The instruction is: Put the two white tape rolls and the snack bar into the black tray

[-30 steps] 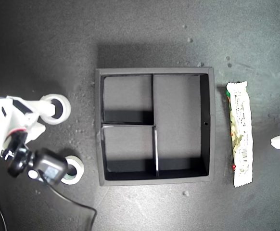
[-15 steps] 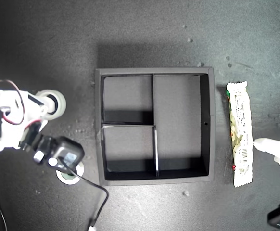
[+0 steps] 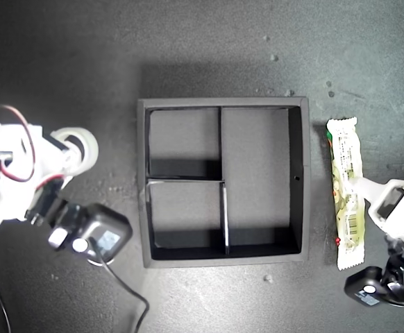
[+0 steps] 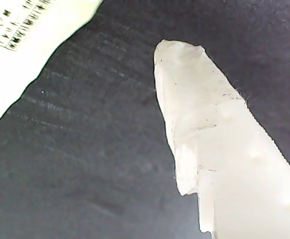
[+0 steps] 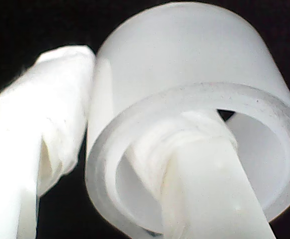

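You would have seen the first tape roll (image 3: 85, 136) sitting just beyond the black tray (image 3: 297, 208) on the exterior view's left, much where it had been a second before, though nudged a little. What had changed was the hold. My second gripper (image 5: 112, 139) had closed on the roll's wall, with one finger through the hole and the other pressed against the outside. I could not tell whether the roll had left the surface (image 3: 209, 55) yet.

The other tape roll, half visible a moment earlier near the tray's lower corner on that side, was hidden under the second arm's camera housing.

The snack bar (image 3: 344, 163) lay unmoved along the tray's wall on the exterior view's right, outside it. My first gripper (image 3: 370, 195) had come in from that edge over the last second, until one pale fingertip reached the bar's outer edge near the barcode. Only that finger showed, so I could not tell you whether the gripper was open or closed.

All three compartments of the tray were still bare. I judged that one roll was secured and ready to carry over, and that the bar was about to be taken.
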Robot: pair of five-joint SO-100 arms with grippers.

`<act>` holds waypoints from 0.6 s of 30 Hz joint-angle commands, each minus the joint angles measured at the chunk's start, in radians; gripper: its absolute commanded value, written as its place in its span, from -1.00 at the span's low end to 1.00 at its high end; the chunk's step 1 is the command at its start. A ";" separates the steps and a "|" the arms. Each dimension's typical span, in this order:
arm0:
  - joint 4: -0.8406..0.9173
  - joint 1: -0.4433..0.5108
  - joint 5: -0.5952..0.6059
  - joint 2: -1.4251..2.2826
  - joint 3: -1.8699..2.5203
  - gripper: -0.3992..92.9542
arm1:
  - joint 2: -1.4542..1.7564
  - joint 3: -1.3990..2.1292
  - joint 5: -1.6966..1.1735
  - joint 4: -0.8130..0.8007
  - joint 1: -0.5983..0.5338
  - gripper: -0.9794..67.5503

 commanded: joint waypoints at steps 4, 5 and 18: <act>0.061 -0.009 0.012 0.043 -0.114 -0.99 | -0.048 -0.044 -0.186 -0.060 0.008 -0.31; 0.072 -0.008 0.014 0.035 -0.133 -0.99 | -0.066 -0.041 -0.186 -0.080 0.006 -0.31; 0.120 0.002 0.066 -0.166 -0.442 -0.99 | -0.229 -0.051 -0.118 -0.227 -0.025 -0.78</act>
